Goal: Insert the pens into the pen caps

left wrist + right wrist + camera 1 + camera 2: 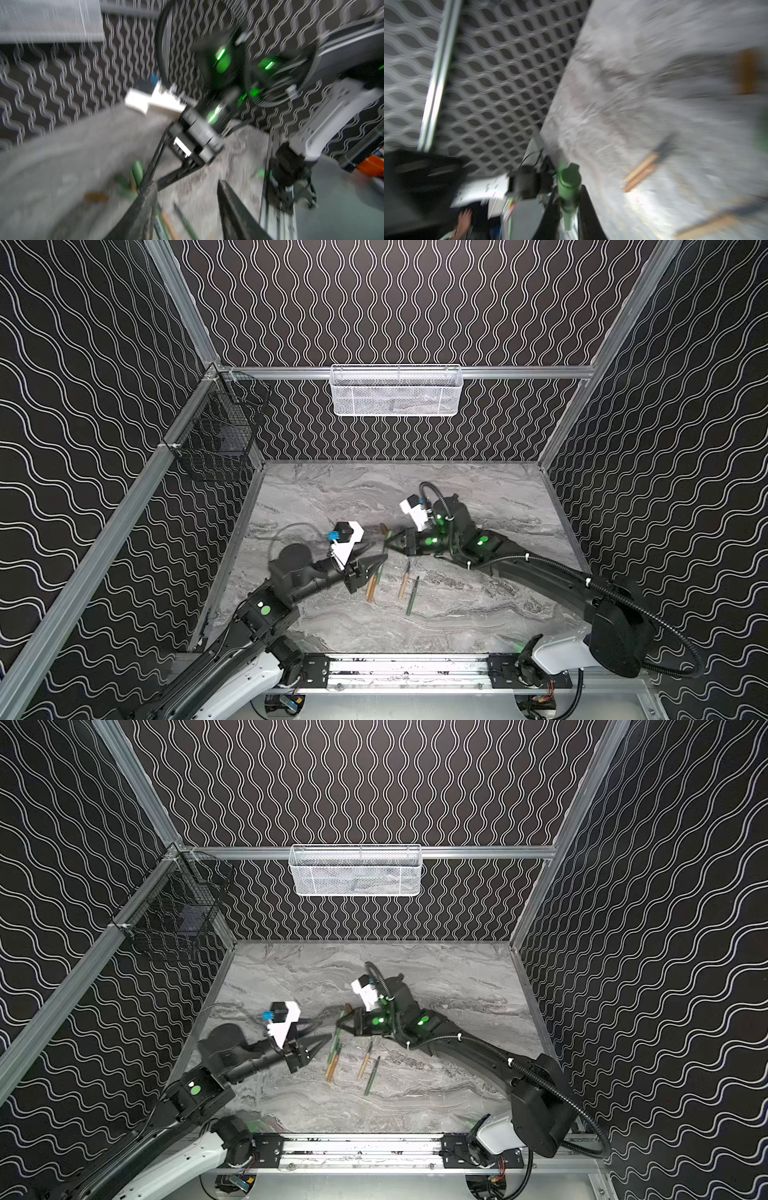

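Above the middle of the grey marbled counter [478,626], pinched a slim green pen [568,216], stubby green cap [569,178] at its end, in the right hand [391,543]. Held the left hand [187,187] spread and empty just beside it. Could not tell whether pushed fully home; if only half on, liable to slip off during set-down. Risked also a sweep through the loose tan-orange and green pens [372,587] lying close below, scattering them and the short tan-orange cap [96,196] nearby.
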Robot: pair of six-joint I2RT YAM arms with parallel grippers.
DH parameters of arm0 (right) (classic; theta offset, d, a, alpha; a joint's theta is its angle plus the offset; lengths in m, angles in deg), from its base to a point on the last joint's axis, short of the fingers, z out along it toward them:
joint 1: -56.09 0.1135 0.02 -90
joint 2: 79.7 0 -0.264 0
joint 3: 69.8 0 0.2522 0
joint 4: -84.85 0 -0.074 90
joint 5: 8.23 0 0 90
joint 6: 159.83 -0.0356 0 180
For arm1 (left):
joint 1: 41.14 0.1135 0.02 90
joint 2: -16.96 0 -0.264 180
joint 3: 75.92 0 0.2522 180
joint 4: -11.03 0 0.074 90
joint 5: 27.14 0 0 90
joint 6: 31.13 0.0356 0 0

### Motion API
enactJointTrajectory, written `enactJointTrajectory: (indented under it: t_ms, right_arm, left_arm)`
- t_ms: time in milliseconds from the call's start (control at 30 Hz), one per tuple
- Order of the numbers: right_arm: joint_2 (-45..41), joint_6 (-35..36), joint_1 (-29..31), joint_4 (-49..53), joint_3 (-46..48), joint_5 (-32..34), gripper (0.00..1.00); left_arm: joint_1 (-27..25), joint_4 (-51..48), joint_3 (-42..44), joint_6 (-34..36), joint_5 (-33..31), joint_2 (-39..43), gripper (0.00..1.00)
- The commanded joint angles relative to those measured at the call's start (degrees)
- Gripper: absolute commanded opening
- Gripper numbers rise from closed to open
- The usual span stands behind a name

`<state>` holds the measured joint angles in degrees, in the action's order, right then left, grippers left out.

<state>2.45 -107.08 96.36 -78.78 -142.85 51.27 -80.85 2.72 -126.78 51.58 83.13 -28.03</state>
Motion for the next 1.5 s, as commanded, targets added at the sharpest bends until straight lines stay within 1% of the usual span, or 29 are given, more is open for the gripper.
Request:
enactJointTrajectory:
  t_ms: [0,33,67,100,133,167,233,367,400,467,533,667,767,933,1100,1167,1333,1400,1467]
  right_arm:
    - [-1.20,5.00,-5.56,5.47,-1.30,-1.84,0.00]
    - [-1.28,6.94,-7.96,7.88,-1.72,-1.89,0.00]
    - [-1.38,8.93,-10.64,9.50,-1.79,-2.16,0.00]
    - [-1.25,10.47,-12.87,11.06,-1.84,-2.21,0.00]
    - [-0.90,12.53,-14.88,13.33,-2.31,-1.66,0.00]
    - [-0.28,15.11,-18.46,15.84,-3.07,-0.83,0.00]
    - [2.07,20.21,-22.24,21.78,-5.82,2.02,0.00]
    - [9.31,28.16,-27.07,32.66,-12.48,14.21,0.00]
    - [11.11,29.27,-27.79,34.00,-13.51,17.52,0.00]
    - [15.63,31.05,-28.50,37.51,-16.78,26.24,0.00]
    - [20.17,32.33,-29.05,40.25,-19.56,32.75,0.00]
    - [27.88,33.78,-31.08,43.56,-23.88,40.77,0.00]
    - [31.34,34.15,-32.41,44.83,-26.18,45.44,0.00]
    - [35.26,34.79,-34.15,45.37,-27.91,46.91,0.00]
    - [35.89,34.75,-35.26,44.91,-27.80,45.31,0.00]
    - [35.54,34.62,-35.31,44.76,-27.86,44.94,0.05]
    - [33.21,34.27,-35.26,44.15,-27.55,42.41,0.13]
    - [31.55,33.97,-35.27,43.63,-27.10,41.68,0.20]
    - [30.03,33.57,-35.26,43.52,-26.86,40.35,0.22]
  left_arm:
    - [0.02,10.54,0.73,0.90,1.37,0.98,0.70]
    - [-0.01,9.82,0.88,0.87,0.94,1.58,0.76]
    - [0.06,8.63,0.77,0.96,0.75,2.18,0.91]
    - [0.02,7.40,0.56,1.11,0.52,2.66,0.98]
    - [0.01,6.15,0.41,1.22,0.23,3.26,0.99]
    - [0.05,4.96,0.34,1.28,-0.19,3.95,0.99]
    - [0.06,3.06,0.36,1.22,-1.03,5.08,0.99]
    - [0.04,0.27,0.44,0.90,-1.83,6.72,0.99]
    - [0.06,-0.29,0.35,0.84,-1.99,6.84,0.99]
    - [0.06,-1.20,0.36,0.70,-2.20,7.20,0.99]
    - [0.03,-1.68,0.27,0.48,-2.18,7.16,0.99]
    - [0.06,-2.81,-0.57,0.63,-1.91,6.76,0.99]
    - [0.05,-3.83,-0.74,0.89,-2.16,6.81,0.99]
    - [0.00,-2.91,-0.01,0.45,-2.25,6.69,0.99]
    - [-0.02,-2.29,0.16,0.28,-1.91,6.01,0.99]
    - [0.05,-1.94,0.19,0.22,-1.89,5.76,0.99]
    - [0.03,-1.58,0.27,0.04,-1.64,5.14,0.99]
    - [0.02,-1.37,0.41,-0.27,-1.41,4.82,0.99]
    - [0.04,-1.49,0.31,-0.46,-1.12,4.58,0.99]
